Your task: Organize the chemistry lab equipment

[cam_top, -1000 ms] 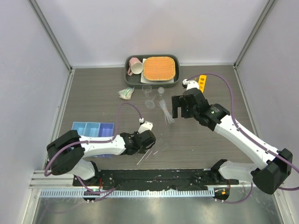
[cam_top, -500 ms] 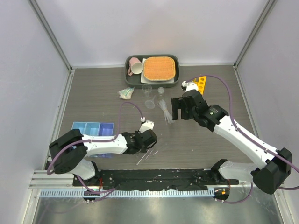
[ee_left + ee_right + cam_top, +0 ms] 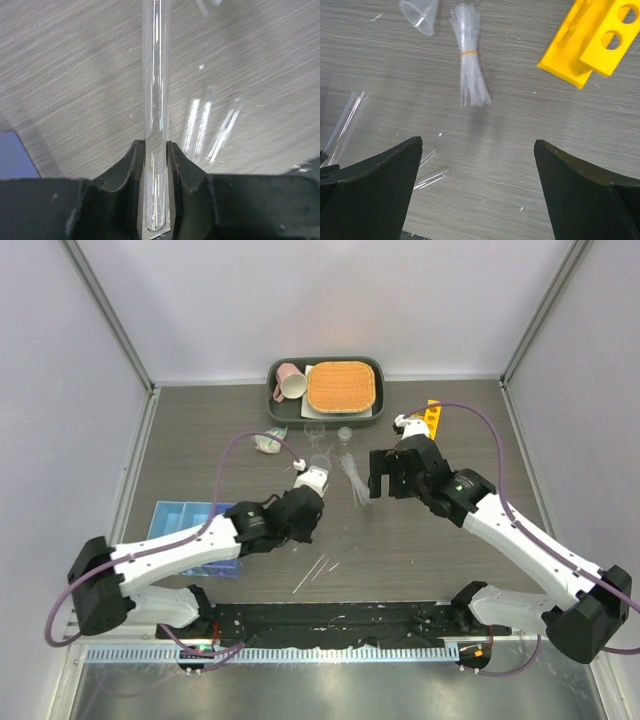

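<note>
My left gripper (image 3: 301, 512) is shut on a thin glass tube (image 3: 156, 95), held lengthwise between the fingers (image 3: 156, 150) above the table. Two more glass tubes (image 3: 315, 572) lie near the front edge and also show in the left wrist view (image 3: 210, 130). My right gripper (image 3: 385, 472) is open and empty (image 3: 478, 145), above a banded bundle of clear pipettes (image 3: 468, 82). A clear funnel (image 3: 420, 15) lies to their left. The yellow holed rack (image 3: 432, 417) lies on its side at the right (image 3: 592, 40). The blue three-compartment tray (image 3: 185, 517) is partly under my left arm. Small beakers (image 3: 314, 430) stand near the back.
A dark tray (image 3: 275, 405) at the back holds an orange woven mat (image 3: 342, 386) and a pink mug (image 3: 291, 382). A crumpled green-white item (image 3: 268, 440) lies left of the beakers. A black rail (image 3: 330, 620) runs along the near edge.
My left gripper has moved away from the near edge, up and toward the middle, carrying one glass tube. The other tubes stay on the table. My right arm has barely moved.
</note>
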